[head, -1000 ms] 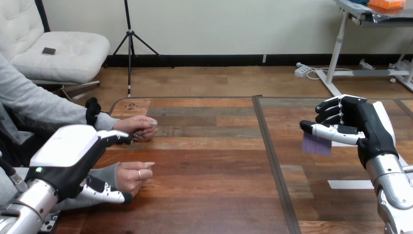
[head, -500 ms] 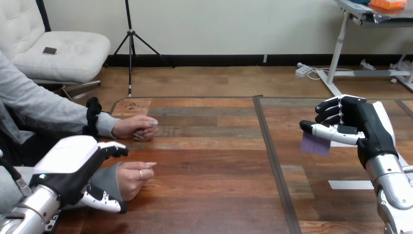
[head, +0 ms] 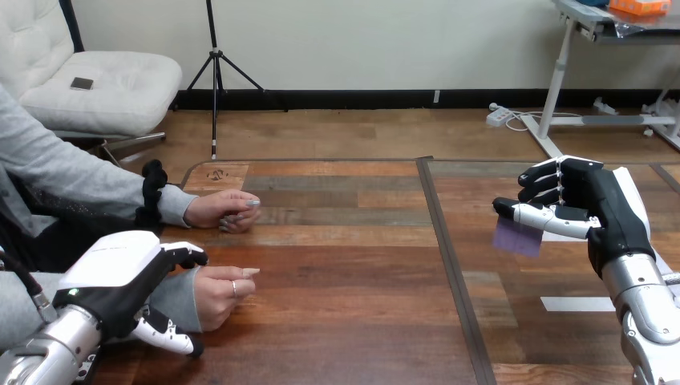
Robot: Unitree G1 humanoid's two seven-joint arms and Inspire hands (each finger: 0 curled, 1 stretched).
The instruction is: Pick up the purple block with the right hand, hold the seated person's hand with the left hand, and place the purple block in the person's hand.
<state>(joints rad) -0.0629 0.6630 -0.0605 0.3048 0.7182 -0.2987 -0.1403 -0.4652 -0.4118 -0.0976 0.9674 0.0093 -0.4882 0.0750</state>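
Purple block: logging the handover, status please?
Right hand shut on the purple block, in the air. Left hand over the person's nearer wrist, hold unclear. The person's nearer hand loosely curled.

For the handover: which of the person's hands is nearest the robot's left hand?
The person's lower hand, beside the left hand; the upper hand lies farther away.

at the table's (head: 345, 321) left the person's nearer hand (head: 218, 295) lies beside the left hand (head: 120, 281), the block (head: 517, 237) is far right.
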